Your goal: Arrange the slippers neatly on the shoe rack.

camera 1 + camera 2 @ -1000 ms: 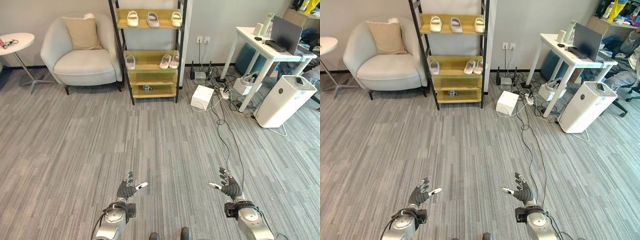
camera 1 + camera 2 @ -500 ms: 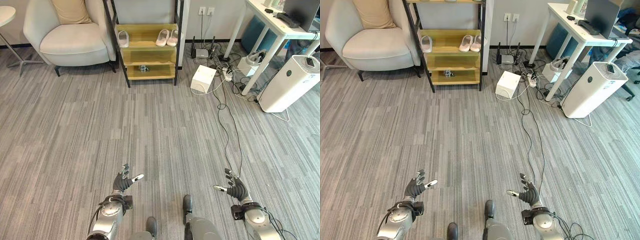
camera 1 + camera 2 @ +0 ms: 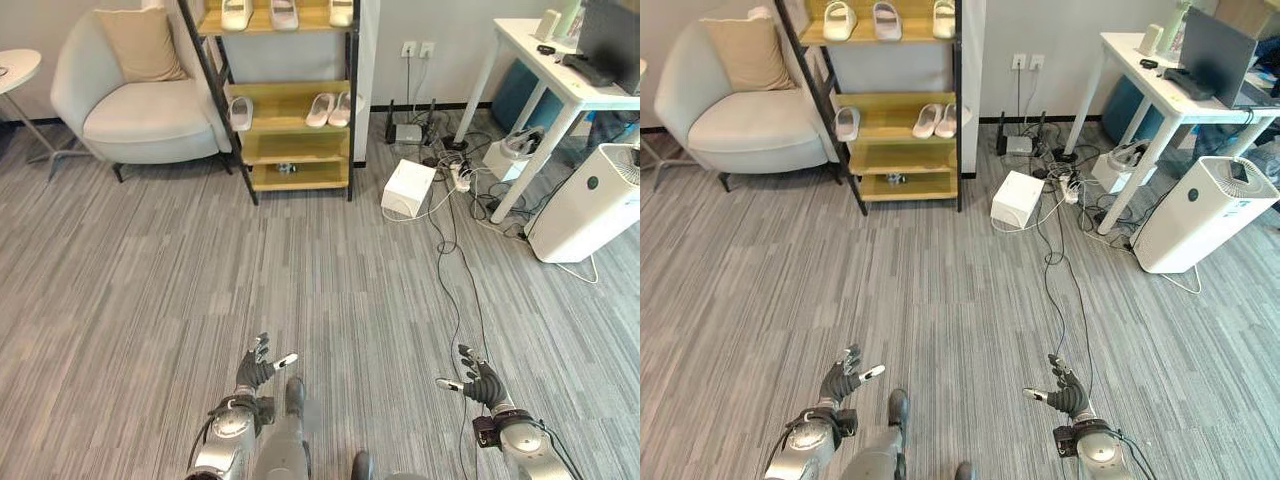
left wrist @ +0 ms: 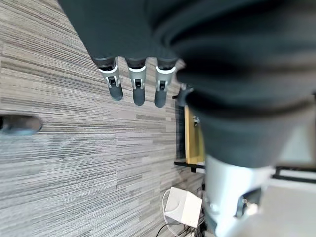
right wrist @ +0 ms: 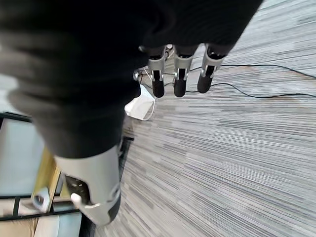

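Both hands — left hand (image 3: 256,372), right hand (image 3: 480,384) — hang spread and empty; the slippers (image 3: 328,109) sit on the distant shoe rack (image 3: 290,135).

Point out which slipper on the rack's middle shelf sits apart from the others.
The slipper at the left end of the middle shelf of the shoe rack. It lies alone by the left post, while the other two lie side by side at the right end.

Shoe rack (image 3: 290,100) at far wall, slippers (image 3: 336,108) on its upper and middle shelves, armchair (image 3: 140,110) just left of rack, box (image 3: 407,187) on floor to its right, surface (image 3: 560,80) farther right, both robot hands near, well apart
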Robot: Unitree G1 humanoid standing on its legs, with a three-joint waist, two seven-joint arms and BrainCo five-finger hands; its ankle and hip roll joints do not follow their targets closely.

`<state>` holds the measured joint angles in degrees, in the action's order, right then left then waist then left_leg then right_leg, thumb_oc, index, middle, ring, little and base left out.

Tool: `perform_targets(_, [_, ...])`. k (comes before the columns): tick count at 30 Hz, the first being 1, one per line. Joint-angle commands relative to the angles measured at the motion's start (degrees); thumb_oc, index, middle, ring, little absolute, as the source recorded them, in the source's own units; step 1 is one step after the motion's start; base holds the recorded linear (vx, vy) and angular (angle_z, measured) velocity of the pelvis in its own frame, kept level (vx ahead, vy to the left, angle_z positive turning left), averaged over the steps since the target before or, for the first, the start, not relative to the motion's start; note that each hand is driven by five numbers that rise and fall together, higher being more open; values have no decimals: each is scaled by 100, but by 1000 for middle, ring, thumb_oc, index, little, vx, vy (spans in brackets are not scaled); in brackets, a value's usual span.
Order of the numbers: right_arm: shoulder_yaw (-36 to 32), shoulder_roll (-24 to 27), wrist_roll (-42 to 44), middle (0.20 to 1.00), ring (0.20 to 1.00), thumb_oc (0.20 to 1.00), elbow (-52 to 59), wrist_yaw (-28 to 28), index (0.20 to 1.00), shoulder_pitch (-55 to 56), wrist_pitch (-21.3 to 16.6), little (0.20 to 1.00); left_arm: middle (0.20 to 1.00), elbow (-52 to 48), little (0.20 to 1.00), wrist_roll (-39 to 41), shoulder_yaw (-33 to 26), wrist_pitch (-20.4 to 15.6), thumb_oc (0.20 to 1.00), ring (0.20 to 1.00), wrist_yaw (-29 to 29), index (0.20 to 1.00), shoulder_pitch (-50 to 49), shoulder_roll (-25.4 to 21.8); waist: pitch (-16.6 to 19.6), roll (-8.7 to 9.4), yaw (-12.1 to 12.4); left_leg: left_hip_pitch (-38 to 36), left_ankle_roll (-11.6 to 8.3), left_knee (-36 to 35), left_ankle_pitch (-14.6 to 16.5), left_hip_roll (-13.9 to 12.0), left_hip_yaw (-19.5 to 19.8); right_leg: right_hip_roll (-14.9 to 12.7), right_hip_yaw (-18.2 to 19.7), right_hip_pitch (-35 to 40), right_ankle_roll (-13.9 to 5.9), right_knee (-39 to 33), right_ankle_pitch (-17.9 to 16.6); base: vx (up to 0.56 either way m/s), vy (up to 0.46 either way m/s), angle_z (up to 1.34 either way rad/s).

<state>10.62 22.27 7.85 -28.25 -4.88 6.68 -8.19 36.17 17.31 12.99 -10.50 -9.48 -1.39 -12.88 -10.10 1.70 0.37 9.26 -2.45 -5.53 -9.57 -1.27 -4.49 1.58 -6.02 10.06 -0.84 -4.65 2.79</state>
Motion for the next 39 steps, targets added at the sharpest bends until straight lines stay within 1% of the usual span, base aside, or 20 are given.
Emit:
perform_targets(1, [-37, -4, -20, 1000, 1000, 1000, 577, -27, 1000, 43, -149, 1000, 1000, -450, 1000, -138, -58, -206, 1000, 1000, 4, 1000, 228, -232, 50, 276, 132, -321, 120, 497, 537, 143, -110, -1498, 261, -637, -903, 1373, -577, 336, 419, -59])
perform_targets(2, [19, -50, 20, 1000, 1000, 1000, 598, -14, 1000, -42, -168, 1000, 1000, -491, 1000, -171, -50, -181, 1000, 1000, 23, 1000, 269, -335, -126, 248, 131, -565, 298, 496, 692, 236, -126, -1527, 398, -1165, -801, 2300, -1093, 261, 326, -48])
perform_targets(4, [24, -70, 25, 1000, 1000, 1000, 619, 10, 1000, -38, -159, 1000, 1000, -507, 1000, -196, -51, -177, 1000, 1000, 43, 1000, 295, -389, -181, 203, 89, -762, 309, 391, 753, 192, -115, -1428, 286, -1511, -770, 2390, -1035, 238, 144, 12])
perform_targets(6, [-35, -55, 82, 1000, 1000, 1000, 635, 33, 1000, -27, -162, 1000, 1000, -481, 1000, -161, -69, -179, 1000, 1000, 50, 1000, 341, -418, -223, 190, -49, -1082, 210, 258, 861, 143, -82, -1208, -16, -1823, -783, 1644, -842, 316, -16, 32])
perform_targets(7, [-34, -52, 83, 1000, 1000, 1000, 635, 34, 1000, -27, -162, 1000, 1000, -480, 1000, -161, -70, -179, 1000, 1000, 50, 1000, 340, -415, -251, 175, -65, -1123, 204, 247, 868, 128, -63, -1196, -44, -1765, -779, 1620, -840, 384, -121, -1])
perform_targets(9, [-80, -66, 123, 1000, 1000, 1000, 654, 7, 1000, 30, -189, 1000, 1000, -372, 1000, -213, -71, -143, 1000, 1000, 46, 1000, 413, -385, -229, 244, -233, -1470, 105, 181, 990, 128, 19, -896, -143, -1987, -875, 672, -1006, 373, -132, -3])
perform_targets(11, [-140, -61, 90, 1000, 1000, 1000, 744, -5, 1000, 132, -208, 1000, 1000, -381, 1000, -274, -69, -148, 1000, 1000, 12, 1000, 458, -360, -186, 251, -318, -1645, 34, 185, 1055, 76, 75, -807, -227, -2010, -921, 489, -1170, 313, -146, 26])
perform_targets(13, [-154, -68, 102, 1000, 1000, 1000, 767, 6, 1000, 255, -219, 1000, 1000, -352, 1000, -289, -8, -156, 1000, 1000, 41, 1000, 464, -319, -67, 252, -354, -1727, -63, 369, 1124, -54, 141, -744, -235, -1750, -794, 472, -1047, 337, -249, 63])
perform_targets(16, [-184, 61, 197, 1000, 1000, 1000, 880, 79, 1000, 353, -253, 1000, 1000, -280, 1000, -199, 6, -143, 1000, 1000, 50, 1000, 534, -240, 13, 174, -426, -1684, -307, 1048, 848, -307, 309, -562, -270, -1507, -549, 598, -787, 395, -340, 56])
perform_targets(17, [-143, 166, 231, 1000, 1000, 1000, 935, 159, 1000, 375, -244, 1000, 1000, -265, 1000, -164, 35, -145, 1000, 1000, 76, 1000, 562, -231, -13, 151, -450, -1559, -387, 1604, 553, -335, 508, -439, -211, -1326, -362, 677, -574, 196, -173, 32])
perform_targets(20, [-110, 269, 287, 1000, 1000, 1000, 963, 215, 1000, 321, -243, 1000, 1000, -270, 1000, -168, 69, -144, 1000, 1000, 61, 1000, 598, -214, -96, 192, -385, -1251, -454, 2407, 259, -73, 943, -410, -92, -1160, -227, 715, -466, 222, -190, 22])
perform_targets(23, [-80, 259, 291, 1000, 1000, 1000, 890, 201, 1000, 277, -212, 1000, 1000, -287, 1000, -200, 100, -140, 1000, 1000, 53, 1000, 579, -217, -133, 229, -308, -816, -346, 2218, 417, 35, 873, -495, -35, -1002, -265, 679, -357, 253, -68, -10])
perform_targets(24, [-122, 232, 317, 1000, 1000, 1000, 905, 194, 1000, 328, -214, 1000, 1000, -231, 1000, -211, 141, -147, 1000, 1000, 56, 1000, 566, -193, -79, 252, -280, -576, -216, 1623, 654, -86, 436, -594, -55, -834, -351, 580, -278, 362, 91, -24])
perform_targets(25, [-120, 222, 293, 1000, 1000, 1000, 889, 142, 1000, 357, -236, 1000, 1000, -158, 1000, -267, 197, -159, 1000, 1000, 14, 1000, 591, -152, -46, 219, -188, -232, -211, 899, 460, -222, 196, -635, -40, -623, -407, 464, -169, 580, 175, 0])
perform_targets(26, [-92, 227, 211, 1000, 1000, 1000, 857, 91, 1000, 348, -239, 1000, 1000, -117, 1000, -312, 186, -160, 1000, 1000, -39, 1000, 607, -159, -30, 135, -85, 5, -362, 214, -34, -286, 293, -606, 24, -392, -460, 307, -73, 517, 194, -4])
perform_targets(28, [-98, 237, 137, 1000, 1000, 1000, 904, 159, 1000, 354, -170, 1000, 1000, -133, 1000, -265, 96, -124, 1000, 1000, -9, 1000, 502, -167, 77, 76, -49, -20, -434, 105, -106, -328, 209, -659, 119, -137, -560, 215, 11, 486, 253, -33])
perform_targets(32, [-16, 136, 36, 1000, 1000, 1000, 814, 175, 1000, 237, -123, 1000, 1000, -141, 1000, -250, 64, -154, 1000, 1000, -4, 1000, 380, -122, 243, 132, 46, -217, -221, 231, 176, -73, 149, -1089, 232, -81, -802, 333, 27, 328, 278, -79])
perform_targets(35, [195, -31, 34, 1000, 1000, 1000, 795, 187, 1000, -12, -135, 1000, 1000, -365, 1000, -269, 110, -126, 1000, 1000, 66, 1000, 274, -271, 102, 167, 193, -543, 177, 368, 527, 135, -47, -1419, 447, -817, -881, 1877, -658, 277, 274, -86])
perform_targets(36, [193, -52, 19, 1000, 1000, 1000, 848, 188, 1000, -3, -122, 1000, 1000, -413, 1000, -293, 127, -111, 1000, 1000, 90, 1000, 298, -330, 51, 150, 155, -698, 210, 321, 597, 170, -12, -1421, 440, -1065, -820, 2028, -910, 158, 80, -4])
perform_targets(39, [166, -54, 35, 1000, 1000, 1000, 867, 187, 1000, -1, -121, 1000, 1000, -408, 1000, -285, 117, -122, 1000, 1000, 99, 1000, 342, -371, -5, 92, 92, -842, 165, 266, 671, 130, 18, -1381, 301, -1310, -795, 1714, -850, 200, -37, 32])
